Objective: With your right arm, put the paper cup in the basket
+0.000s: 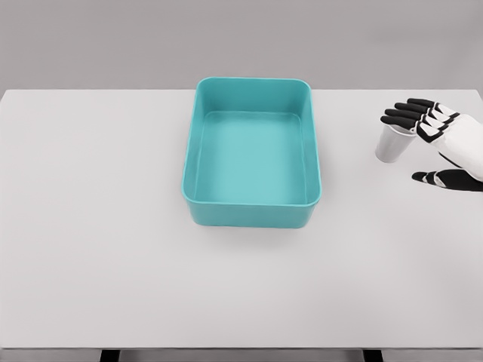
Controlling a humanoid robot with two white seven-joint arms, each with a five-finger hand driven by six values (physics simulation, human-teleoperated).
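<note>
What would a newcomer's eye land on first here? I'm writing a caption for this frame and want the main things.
The teal basket stands out first, sitting in the middle of the white table with nothing inside it. To its right, near the table's right edge, a small white paper cup stands upright, and the right hand reaches in from the right with open fingers above and beside it.

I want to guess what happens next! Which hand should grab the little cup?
The right hand. It is open right beside the paper cup, fingers above its rim. The left hand is not in view. The basket sits empty.
</note>
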